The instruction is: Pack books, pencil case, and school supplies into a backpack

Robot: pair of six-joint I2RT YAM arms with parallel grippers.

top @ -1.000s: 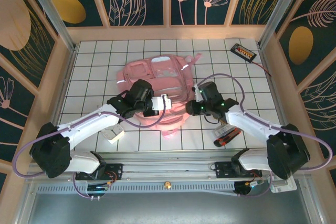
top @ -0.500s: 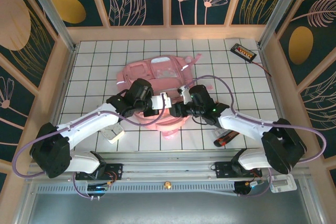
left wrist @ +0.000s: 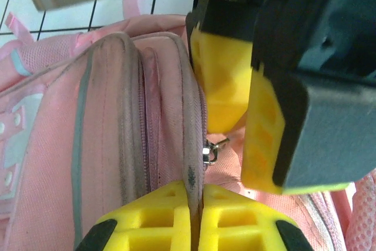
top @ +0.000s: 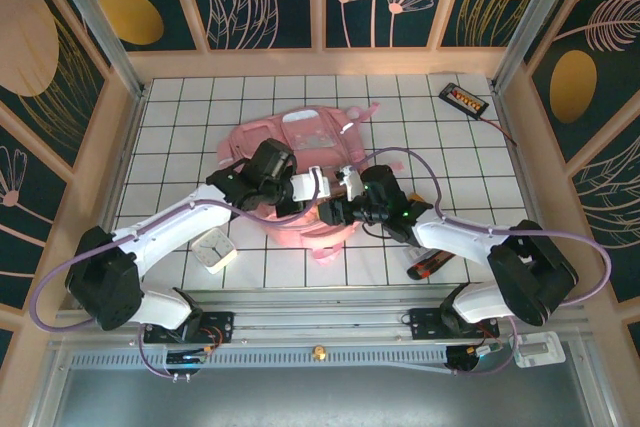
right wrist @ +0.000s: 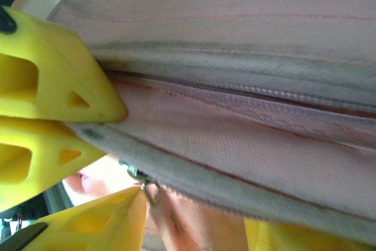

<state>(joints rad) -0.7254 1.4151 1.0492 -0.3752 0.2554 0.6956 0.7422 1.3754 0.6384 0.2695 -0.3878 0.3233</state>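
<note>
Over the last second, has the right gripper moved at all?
Yes. Against the black device in the far right corner, the right gripper has shifted left, onto the backpack beside the left gripper.

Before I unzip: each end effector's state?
Left end effector: closed on the large light-pink fabric backpack.
Right end effector: open, by the small metal zipper pull.

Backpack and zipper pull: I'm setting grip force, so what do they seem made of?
The backpack looks like woven pink fabric with a matte finish: visible weave, stitched piping, grey smudges. The zipper pull is probably metal: small, silvery, shiny.
</note>
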